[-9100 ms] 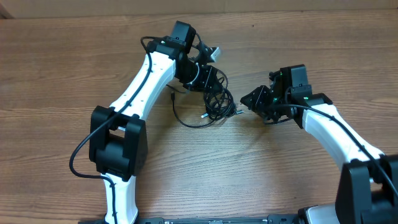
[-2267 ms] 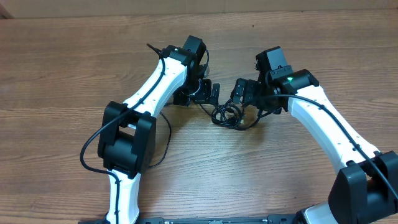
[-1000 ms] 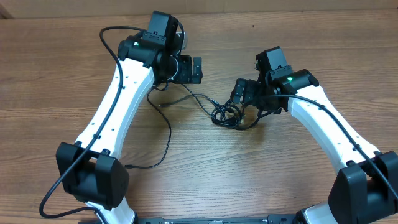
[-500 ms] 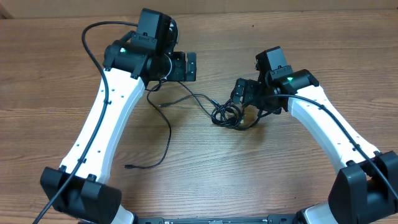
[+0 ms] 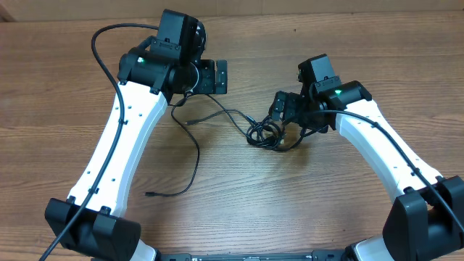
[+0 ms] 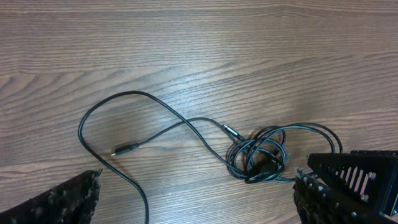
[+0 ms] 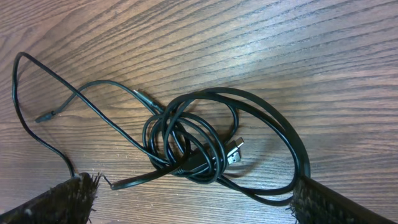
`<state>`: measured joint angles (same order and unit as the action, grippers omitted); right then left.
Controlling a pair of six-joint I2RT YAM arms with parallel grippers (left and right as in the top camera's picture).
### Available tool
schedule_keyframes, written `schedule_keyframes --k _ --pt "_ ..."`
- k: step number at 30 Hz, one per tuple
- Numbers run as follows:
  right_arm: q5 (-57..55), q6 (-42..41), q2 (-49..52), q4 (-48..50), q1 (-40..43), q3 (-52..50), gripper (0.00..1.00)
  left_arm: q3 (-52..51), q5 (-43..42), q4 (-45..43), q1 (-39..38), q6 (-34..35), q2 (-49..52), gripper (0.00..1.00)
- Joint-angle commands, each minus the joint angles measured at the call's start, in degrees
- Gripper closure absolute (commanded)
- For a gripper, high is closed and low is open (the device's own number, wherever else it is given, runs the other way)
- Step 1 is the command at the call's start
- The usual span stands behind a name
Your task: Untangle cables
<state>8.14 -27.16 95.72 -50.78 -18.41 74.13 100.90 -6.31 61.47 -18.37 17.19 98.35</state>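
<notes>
1. The left claw (image 5: 215, 76) is seen spread wide and empty, above the thin black cables (image 5: 264, 134).
2. The right claw (image 5: 283, 112) is spread wide over the tangle; nothing is gripped.
3. The cables are laid on the brown wooden worktop (image 5: 362, 43).

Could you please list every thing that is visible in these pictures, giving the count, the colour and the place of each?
cable coil: one knotted bunch, black, at the middle of the table; the number of cords in it cannot be told.
loose cable: one long strand, black, running from the coil to the left and then toward the near edge.
plug ends: at least three visible, black, one in the coil and two on the bare wood left of it.
table: one, brown wood grain, under everything.
left arm: one, white with black joints.
right arm: one, same colours.
left tool: open, empty, above the cables.
right tool: open, at the coil.
</notes>
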Motion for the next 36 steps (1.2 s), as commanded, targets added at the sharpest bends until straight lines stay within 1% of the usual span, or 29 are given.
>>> schedule_keyframes --k 1,5,9,12,16,18,19,20,22,23,32,34,36 --pt "0.1 0.2 -0.7 0.1 0.2 0.1 0.00 -0.4 0.7 0.1 0.0 -0.2 -1.1 0.01" --pt "0.1 0.2 -0.7 0.1 0.2 0.1 0.00 -0.7 0.2 -0.2 -0.1 -0.2 -1.0 0.01" --pt "0.1 0.2 -0.7 0.1 0.2 0.1 0.00 -1.5 -2.6 -0.3 -0.4 -0.3 -0.5 0.01" --pt "0.1 0.2 -0.7 0.1 0.2 0.1 0.00 -2.7 -3.9 -0.2 -1.2 -0.3 0.5 0.11" --pt "0.1 0.2 -0.7 0.1 0.2 0.1 0.00 -5.3 -4.1 -0.5 -3.2 -0.5 1.6 0.20" --pt "0.1 0.2 -0.7 0.1 0.2 0.1 0.00 -6.9 -4.1 -0.7 -4.2 -0.4 1.7 0.29" --pt "0.1 0.2 -0.7 0.1 0.2 0.1 0.00 -7.5 -4.3 -1.0 -4.5 -0.1 1.7 0.39" --pt "0.1 0.2 -0.7 0.1 0.2 0.1 0.00 -7.9 -4.9 -1.5 -5.0 0.9 1.7 0.50" --pt "0.1 0.2 -0.7 0.1 0.2 0.1 0.00 -8.3 -6.3 -2.4 -5.5 1.1 1.7 0.77" --pt "0.1 0.2 -0.7 0.1 0.2 0.1 0.00 -8.5 -6.9 -3.1 -5.9 1.1 1.7 0.82" --pt "0.1 0.2 -0.7 0.1 0.2 0.1 0.00 -11.8 -7.1 -8.1 -9.7 2.2 1.7 0.82" --pt "0.1 0.2 -0.7 0.1 0.2 0.1 0.00 -12.4 -7.1 -8.9 -10.4 2.2 1.7 0.85" --pt "0.1 0.2 -0.7 0.1 0.2 0.1 0.00 -12.9 -6.9 -9.1 -10.9 2.1 1.7 0.87"
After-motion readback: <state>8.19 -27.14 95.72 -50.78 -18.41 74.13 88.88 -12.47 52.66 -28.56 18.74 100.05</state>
